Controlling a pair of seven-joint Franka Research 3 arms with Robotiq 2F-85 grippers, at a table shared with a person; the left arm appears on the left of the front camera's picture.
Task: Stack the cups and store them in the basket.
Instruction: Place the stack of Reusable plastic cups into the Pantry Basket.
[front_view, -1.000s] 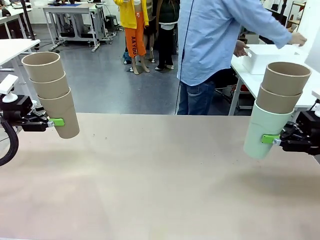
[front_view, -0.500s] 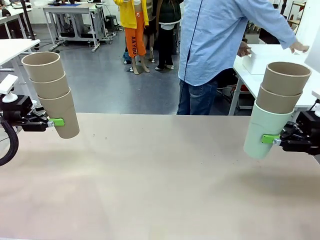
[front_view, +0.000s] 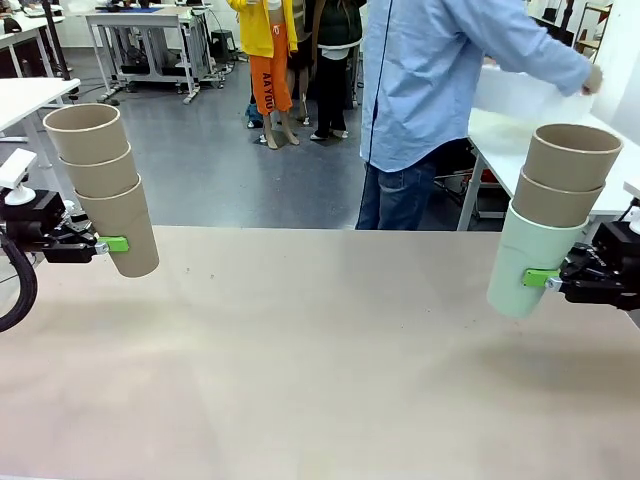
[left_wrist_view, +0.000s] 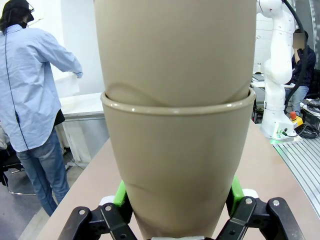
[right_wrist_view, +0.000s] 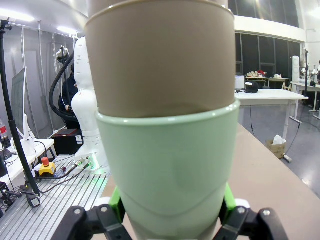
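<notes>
Basket (front_view: 520, 95) just lifted by the person (front_view: 430, 80), beyond the right hand (front_view: 540, 278); it and the left hand (front_view: 112, 244) stay clenched on stacked cups (front_view: 105, 185), storing likely next.

The front camera sits at the near edge of the desk (front_view: 320, 350), facing across it toward the person (front_view: 440, 90) beyond. Wrist cameras look along the left hand (left_wrist_view: 177, 197) and right hand (right_wrist_view: 170, 202), tight against their cups (left_wrist_view: 175, 125); the left wrist view shares desk and person.

- The basket (front_view: 518, 95) has come up off the side counter (front_view: 497, 138) — the person (front_view: 430, 90) now holds it raised.
- The person has edged slightly rightward.
</notes>
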